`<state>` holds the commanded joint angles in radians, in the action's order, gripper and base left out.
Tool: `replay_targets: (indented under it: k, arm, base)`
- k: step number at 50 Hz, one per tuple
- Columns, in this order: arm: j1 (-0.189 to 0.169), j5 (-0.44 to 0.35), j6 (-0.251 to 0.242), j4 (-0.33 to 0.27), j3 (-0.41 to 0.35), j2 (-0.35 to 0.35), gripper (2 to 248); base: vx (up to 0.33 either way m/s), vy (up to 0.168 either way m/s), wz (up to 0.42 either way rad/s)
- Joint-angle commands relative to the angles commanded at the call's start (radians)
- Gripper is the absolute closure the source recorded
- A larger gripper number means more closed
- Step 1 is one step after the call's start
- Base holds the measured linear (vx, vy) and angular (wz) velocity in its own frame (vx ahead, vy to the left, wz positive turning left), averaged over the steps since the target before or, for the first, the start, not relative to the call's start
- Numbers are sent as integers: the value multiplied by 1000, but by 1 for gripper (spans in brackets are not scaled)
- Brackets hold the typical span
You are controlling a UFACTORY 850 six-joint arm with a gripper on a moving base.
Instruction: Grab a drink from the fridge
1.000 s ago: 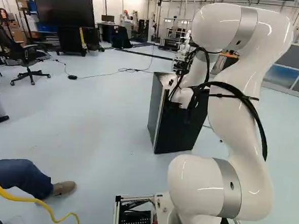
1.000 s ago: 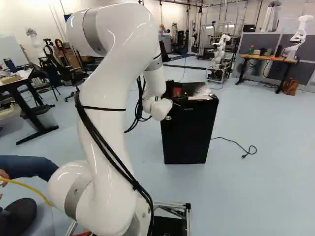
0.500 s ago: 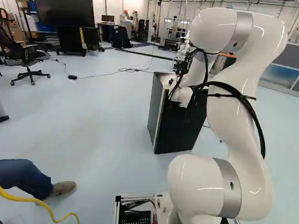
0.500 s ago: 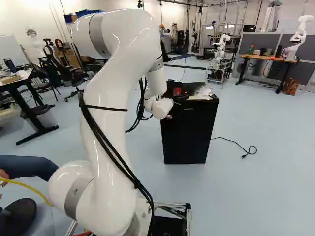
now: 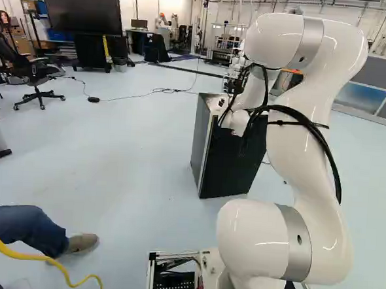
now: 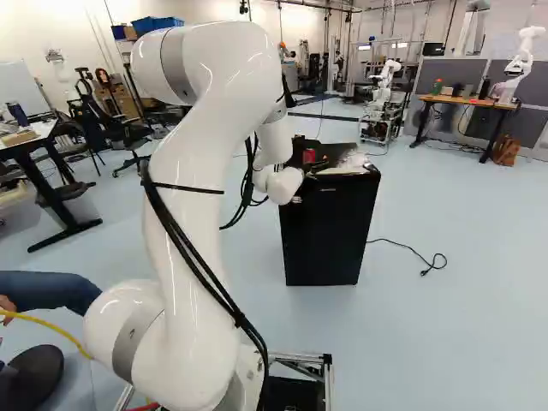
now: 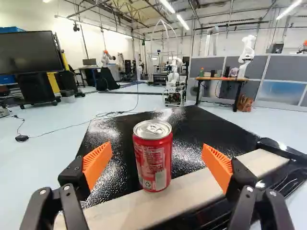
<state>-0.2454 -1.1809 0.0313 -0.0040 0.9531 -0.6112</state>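
Base parked; room and floor hold the same places in both base views. White arm [image 6: 201, 214] has changed over the last second: its high elbow sits lower and farther forward, the wrist only slightly shifted above the fridge. Reads as a final careful approach.

Black mini fridge [image 6: 330, 231] upright ahead of the base, unmoved. Drink is on its top, so no door work seems called for.

Claw [image 7: 157, 145] wide, one orange pad [image 7: 97, 162] to each side of the drink, bare space on both flanks; nothing held.

Red soda can [image 7: 152, 158] upright on the fridge top, its base by the pale strip [image 7: 194, 195] along the edge, between the fingers but slightly ahead of them. No shift of it seen in the base views.

Judgement: grasp near, lift still to come. Next, ease forward a touch if needed, then close evenly; a lopsided squeeze could tip the can.
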Motion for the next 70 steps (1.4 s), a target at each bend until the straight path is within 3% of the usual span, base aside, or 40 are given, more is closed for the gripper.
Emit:
replay_targets:
  k: [19, 20, 25, 26, 30, 31, 35, 36, 40, 41, 70]
  arm:
    - [3, 0, 0, 0, 26, -17, 3]
    - [3, 0, 0, 0, 26, -17, 19]
    - [3, 0, 0, 0, 26, -17, 19]
    - [3, 0, 0, 0, 26, -17, 57]
    - [3, 0, 0, 0, 26, -17, 57]
    - [3, 0, 0, 0, 26, -17, 95]
    - [3, 0, 0, 0, 26, -17, 95]
    - [3, 0, 0, 0, 26, -17, 133]
    - [3, 0, 0, 0, 26, -17, 133]
    - [3, 0, 0, 0, 26, -17, 152]
    - [3, 0, 0, 0, 24, 31, 152]
  base:
    - [0, 0, 0]
    - [0, 0, 0]
    - [0, 0, 0]
    - [0, 0, 0]
    - [0, 0, 0]
    - [0, 0, 0]
    - [0, 0, 0]
    - [0, 0, 0]
    - [0, 0, 0]
    - [0, 0, 0]
    - [0, 0, 0]
